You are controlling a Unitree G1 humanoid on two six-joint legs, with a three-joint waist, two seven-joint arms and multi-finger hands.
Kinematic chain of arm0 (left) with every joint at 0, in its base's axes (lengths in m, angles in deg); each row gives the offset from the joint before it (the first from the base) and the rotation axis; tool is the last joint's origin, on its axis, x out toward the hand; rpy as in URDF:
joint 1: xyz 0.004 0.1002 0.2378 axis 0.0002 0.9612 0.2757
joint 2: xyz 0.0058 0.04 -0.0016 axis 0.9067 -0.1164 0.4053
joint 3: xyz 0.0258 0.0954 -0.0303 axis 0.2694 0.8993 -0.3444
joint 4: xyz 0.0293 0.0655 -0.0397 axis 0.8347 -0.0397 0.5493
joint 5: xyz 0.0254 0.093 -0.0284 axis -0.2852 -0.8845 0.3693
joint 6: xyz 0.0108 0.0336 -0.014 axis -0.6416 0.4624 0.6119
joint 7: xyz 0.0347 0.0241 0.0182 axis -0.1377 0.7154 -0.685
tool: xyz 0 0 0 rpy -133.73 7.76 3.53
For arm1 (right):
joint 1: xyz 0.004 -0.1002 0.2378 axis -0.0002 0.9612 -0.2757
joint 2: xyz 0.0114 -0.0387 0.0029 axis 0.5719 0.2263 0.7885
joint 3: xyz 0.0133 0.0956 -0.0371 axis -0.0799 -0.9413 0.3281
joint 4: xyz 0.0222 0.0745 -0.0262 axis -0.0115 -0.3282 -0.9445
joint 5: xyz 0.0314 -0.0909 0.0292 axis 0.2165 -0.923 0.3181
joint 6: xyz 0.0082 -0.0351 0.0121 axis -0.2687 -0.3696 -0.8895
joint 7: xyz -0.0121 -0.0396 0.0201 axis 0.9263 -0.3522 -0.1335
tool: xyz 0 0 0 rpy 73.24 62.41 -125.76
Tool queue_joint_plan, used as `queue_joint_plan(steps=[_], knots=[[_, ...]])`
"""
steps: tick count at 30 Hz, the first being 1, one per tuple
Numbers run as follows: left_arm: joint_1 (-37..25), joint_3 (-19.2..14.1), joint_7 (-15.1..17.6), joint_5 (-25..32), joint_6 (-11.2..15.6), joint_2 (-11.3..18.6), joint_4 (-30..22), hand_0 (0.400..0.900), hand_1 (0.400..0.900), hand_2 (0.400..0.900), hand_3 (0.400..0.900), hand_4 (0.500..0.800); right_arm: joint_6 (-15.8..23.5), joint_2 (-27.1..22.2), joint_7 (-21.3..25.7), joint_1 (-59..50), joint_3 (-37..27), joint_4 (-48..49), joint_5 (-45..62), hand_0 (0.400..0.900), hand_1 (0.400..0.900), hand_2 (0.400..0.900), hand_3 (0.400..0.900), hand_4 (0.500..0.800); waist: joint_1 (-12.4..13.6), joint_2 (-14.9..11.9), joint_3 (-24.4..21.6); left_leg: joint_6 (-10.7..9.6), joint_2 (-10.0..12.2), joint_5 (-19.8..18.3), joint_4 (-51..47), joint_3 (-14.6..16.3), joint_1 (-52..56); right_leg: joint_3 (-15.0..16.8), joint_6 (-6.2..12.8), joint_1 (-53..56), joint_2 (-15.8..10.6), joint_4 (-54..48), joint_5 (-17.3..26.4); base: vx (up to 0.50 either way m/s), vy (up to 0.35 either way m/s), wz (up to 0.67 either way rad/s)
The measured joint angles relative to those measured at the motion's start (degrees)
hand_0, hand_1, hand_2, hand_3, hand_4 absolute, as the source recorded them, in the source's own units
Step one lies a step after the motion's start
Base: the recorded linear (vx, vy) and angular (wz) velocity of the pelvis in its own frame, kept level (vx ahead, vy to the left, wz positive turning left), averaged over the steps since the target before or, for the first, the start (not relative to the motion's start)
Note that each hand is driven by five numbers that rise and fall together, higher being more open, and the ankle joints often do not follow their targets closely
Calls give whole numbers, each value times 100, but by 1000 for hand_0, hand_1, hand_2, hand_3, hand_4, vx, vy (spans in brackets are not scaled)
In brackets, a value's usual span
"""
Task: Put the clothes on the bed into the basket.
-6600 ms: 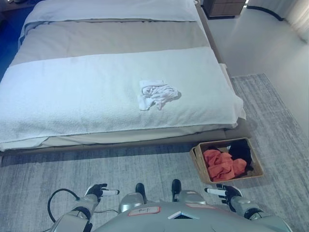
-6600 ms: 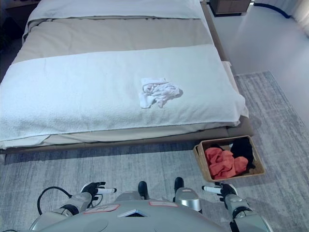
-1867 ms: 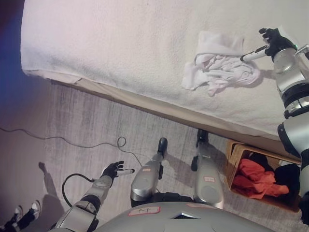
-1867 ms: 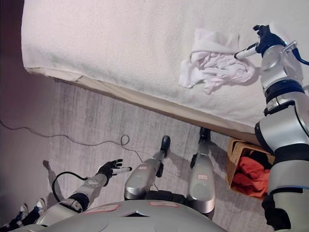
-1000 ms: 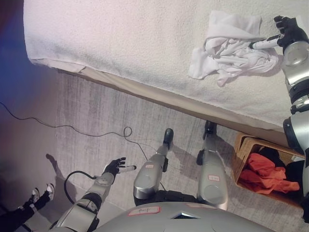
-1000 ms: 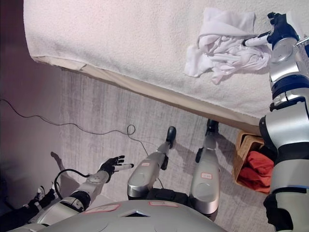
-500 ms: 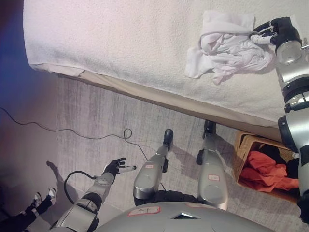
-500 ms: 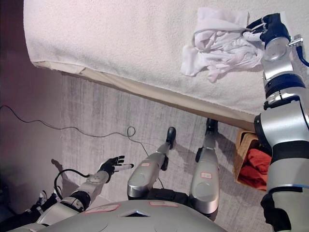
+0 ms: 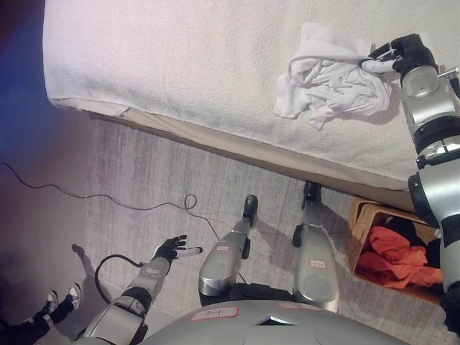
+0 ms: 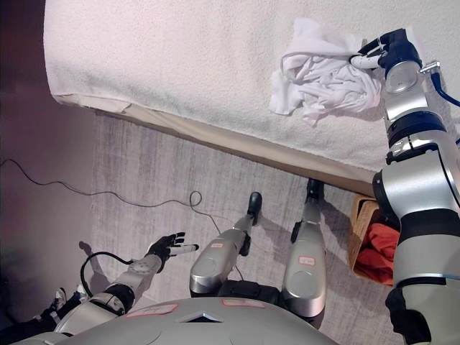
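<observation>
far left of the bed [image 9: 180, 65], a person's shoes [image 9: 54, 300] show at the floor's lower corner, and a thin cable [image 9: 93, 198] trails over the rug [image 9: 144, 172] below the bed edge. left robot hand [image 9: 171, 250] hangs low over the rug, well clear of the bed, fingers spread and relaxed, holding nothing, idle. on the bed's white blanket, near its lower edge, lies the white garment [image 9: 330, 79], crumpled in a loose heap, one corner flopped toward the bed edge. right robot hand [image 9: 399, 57] is at the heap's right side, fingers curled in and touching the cloth; looks like a pinch on the top folds, grip seems shallow. below the bed's right corner on the floor sits the wicker basket [image 9: 357, 223] with an orange garment [image 9: 388, 260] and a dark garment [image 9: 413, 233] already inside.

step in hand: grasping the last piece on the bed. to do it well, dig the fingers deeper into the bunched middle, not just one fold, so the whole heap lifts together. raise it clear of the blanket before swinging right and down to the basket. watch the trailing corner, it could drag or hang over the basket rim.
</observation>
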Motion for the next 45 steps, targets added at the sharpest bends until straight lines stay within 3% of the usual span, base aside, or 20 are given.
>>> queue_joint_plan(steps=[4,7,11,16,19,27,38,45], knots=[[-91,2,-5,-22,-30,-10,70,900,900,900,900,800,-37,-10,-150,108,10,0,32,400,400,400,400,500,-22,-46,-5,1,-13,-3,-13,12,93,9,31,80,9,4,6,6,20,-24],[-205,-32,-10,-72,-80,-6,129,900,900,900,900,800,-53,-14,-296,154,18,-8,15,400,400,400,400,500,-27,-259,-4,9,-6,-12,-54,106,263,70,24,194,14,27,16,18,51,-32],[-356,-172,-55,-121,-166,31,307,900,900,900,900,800,-62,-51,-489,259,27,-3,-45,400,400,400,400,500,-103,-818,-58,157,-22,-113,-66,284,621,228,56,457,32,25,20,43,66,-43],[-292,-395,-151,-289,-227,262,625,900,900,900,900,800,-58,-126,-572,451,10,0,-177,400,400,400,400,500,-269,-1645,-531,337,-68,-308,-69,726,1130,658,80,769,113,-4,21,38,76,-45],[-237,-410,-172,-346,-284,422,751,900,900,900,900,800,-57,-242,-650,492,13,-2,-338,400,400,400,400,500,-416,-1891,-873,393,-102,-423,-69,998,1347,891,74,848,128,-4,26,42,57,-42],[-122,-631,-170,-451,-396,454,990,900,900,900,900,800,-112,-732,-796,594,178,-22,-500,400,400,400,400,500,-669,-1881,-1525,526,-165,-650,-74,1521,1819,1371,120,1093,230,-5,72,-2,24,-34],[-2,-685,-178,-495,-532,518,1217,900,900,900,900,800,-193,-1719,-1028,1368,-165,-678,-655,400,400,400,400,500,-873,-2020,-1922,567,-222,-725,-78,1801,2032,1648,242,1208,234,-6,12,-26,16,-14],[2,-770,-181,-509,-584,665,1332,900,900,900,900,800,-293,-1939,-1169,1955,-536,-905,-826,400,400,400,400,500,-1114,-2043,-2023,590,-229,-741,-130,1847,2062,1685,254,1206,231,-8,-26,-11,3,-2]])
